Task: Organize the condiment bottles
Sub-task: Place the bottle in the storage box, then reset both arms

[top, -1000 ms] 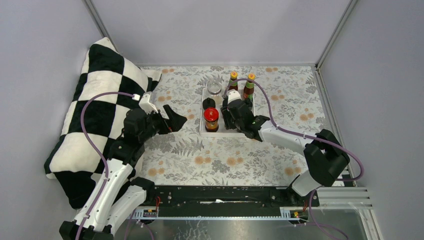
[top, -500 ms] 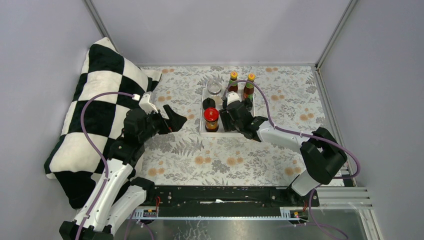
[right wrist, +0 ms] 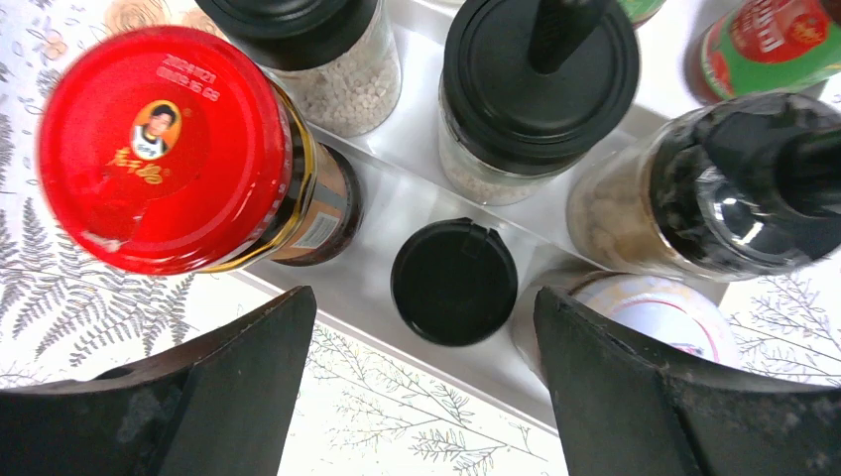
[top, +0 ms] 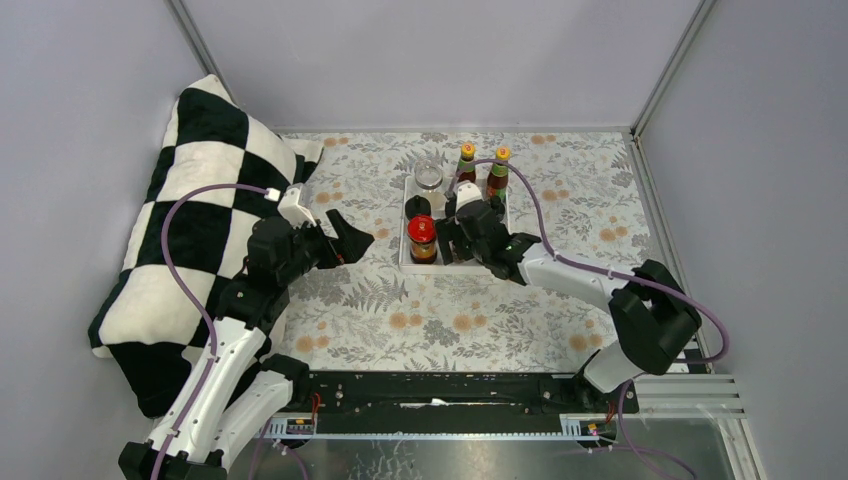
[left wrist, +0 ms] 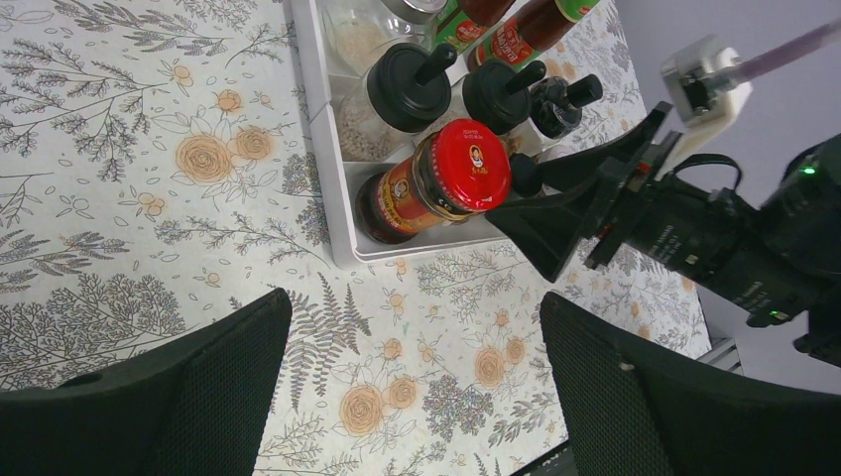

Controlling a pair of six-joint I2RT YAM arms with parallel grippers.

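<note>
Left end effector: we are seeing its fingers spread wide and gripping nothing. It is hovering over the flowered counter, near the left side of the tray, with only the cloth between its fingers.
Right end effector: we are seeing it spread as well, hanging above the near end of the tray. A small black-capped jar is sitting between the fingers and touching neither.
White tray: it is lying around the middle of the counter, and it is holding every bottle we are finding.
Red-lidded jar: it is standing upright in the tray's near left corner with dark sauce inside, just beside the small black-capped jar.
Black-lidded shakers: one is standing behind the red-lidded jar and the other is next to it. Both are showing pale grains through clear walls.
Clear-domed jar: it is standing on the tray's right side.
White-lidded jar: it is sitting at the near right corner, partly hidden by a finger.
Left tall bottle and right tall bottle: they are standing upright side by side at the tray's far end, showing orange caps and green labels.
Clear-lidded jar: it is standing at the far left corner.
Checkered pillow: it is leaning along the counter's left edge, beside the left arm.
</note>
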